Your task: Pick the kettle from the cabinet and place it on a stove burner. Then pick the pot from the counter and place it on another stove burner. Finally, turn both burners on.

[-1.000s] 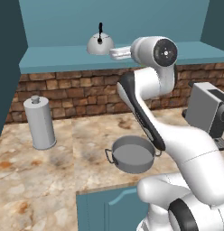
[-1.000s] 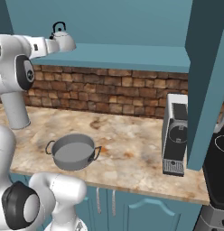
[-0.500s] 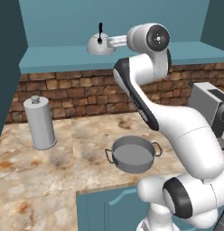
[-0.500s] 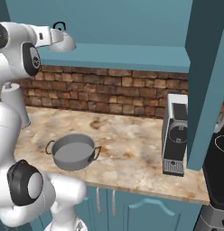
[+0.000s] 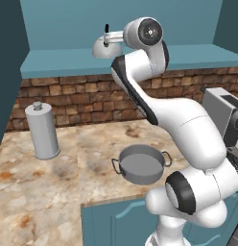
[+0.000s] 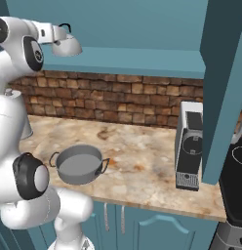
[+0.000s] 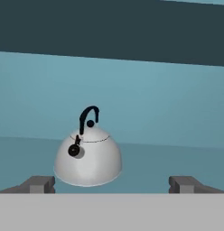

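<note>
One kettle sits upright on the cabinet shelf, and the hand view faces it straight on: black handle arching over the dome, a black knob on its near side, open shelf all around. The fingers stand wide apart, short of the kettle and touching nothing. From the left base view the kettle is set back from the shelf's front edge, partly behind the white arm. Below, the pot sits empty on the surface near its front edge. A grey canister stands well to the left. The right base view adds a coffee machine and a black cooktop at the far right
</note>
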